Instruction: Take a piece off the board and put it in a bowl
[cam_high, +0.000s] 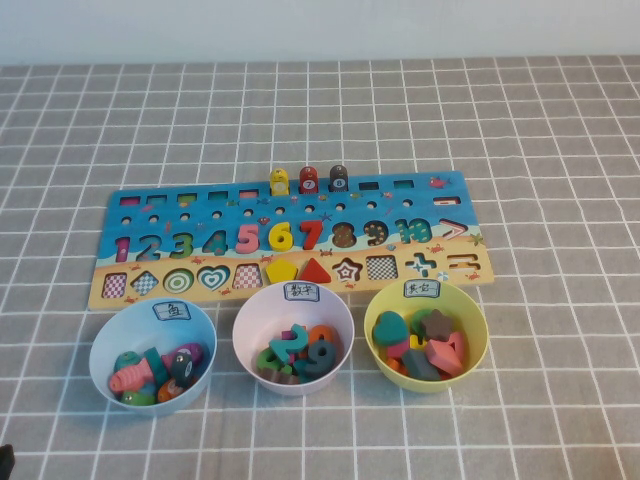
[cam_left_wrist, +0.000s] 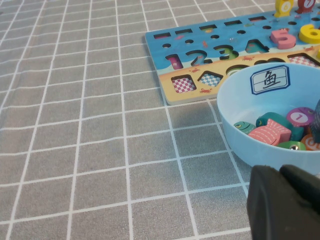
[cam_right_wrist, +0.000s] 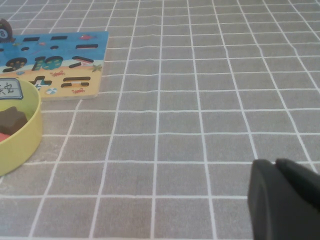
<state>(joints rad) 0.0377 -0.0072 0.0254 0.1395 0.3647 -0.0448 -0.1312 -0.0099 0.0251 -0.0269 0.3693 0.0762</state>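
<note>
On my board I read the numbers 1 to 10 in a row, then ">", with "+" and "=" below. The light blue bowl carries a label reading 鱼. The other bowls' labels I cannot read.

You're looking down at a grey checked cloth with a long puzzle board lying across it — blue above, tan below. 3 bowls sit in a row just in front of it. The light blue bowl is on the left, the pale pink bowl in the middle, the yellow bowl on the right. A dark-brown star lies in the yellow bowl among other pieces. The star cut-out is empty. The left gripper just shows at the bottom-left corner.
</note>
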